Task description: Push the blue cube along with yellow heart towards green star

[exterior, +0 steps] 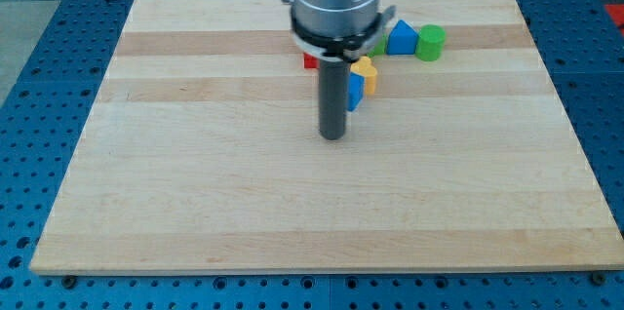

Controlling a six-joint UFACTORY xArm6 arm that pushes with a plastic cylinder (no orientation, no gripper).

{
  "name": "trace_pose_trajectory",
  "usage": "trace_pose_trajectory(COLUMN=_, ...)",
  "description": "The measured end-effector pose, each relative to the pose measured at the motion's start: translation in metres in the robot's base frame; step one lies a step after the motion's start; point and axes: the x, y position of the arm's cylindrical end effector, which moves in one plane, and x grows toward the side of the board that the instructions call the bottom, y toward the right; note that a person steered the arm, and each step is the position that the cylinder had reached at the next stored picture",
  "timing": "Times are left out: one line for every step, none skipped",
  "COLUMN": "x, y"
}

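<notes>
Blue cube sits just right of the rod, yellow heart touching it above; both partly hidden. The tip rests on the wooden board, just left and below the cube, holding nothing. Looks like the push is about to start. Green star is barely visible behind the arm, so the push should go up-right. Blue triangle, green cylinder and a red block crowd that area.

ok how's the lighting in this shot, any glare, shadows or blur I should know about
Camera view: soft, even light on the wooden board, no harsh glare; only a faint shadow at my tip; the blocks are sharp, though the rod and arm hide part of the blue cube, beside the yellow heart.
</notes>
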Motion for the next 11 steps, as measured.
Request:
trace_pose_trajectory(x=0.000, y=-0.024)
trace_pose_trajectory(x=-0.003, y=-0.039)
trace_pose_trajectory(x=-0.009, y=-0.044)
trace_pose_trajectory(x=-0.019, y=-0.044)
trace_pose_trajectory(x=-0.023, y=-0.044)
trace_pose_trajectory(x=-0.027, y=-0.042)
trace_pose_trajectory(x=-0.031, y=-0.033)
trace_pose_trajectory(x=-0.032, y=-0.026)
trace_pose_trajectory(x=-0.033, y=-0.020)
trace_pose_trajectory(x=-0.034, y=-0.011)
trace_pose_trajectory(x=-0.036, y=0.002)
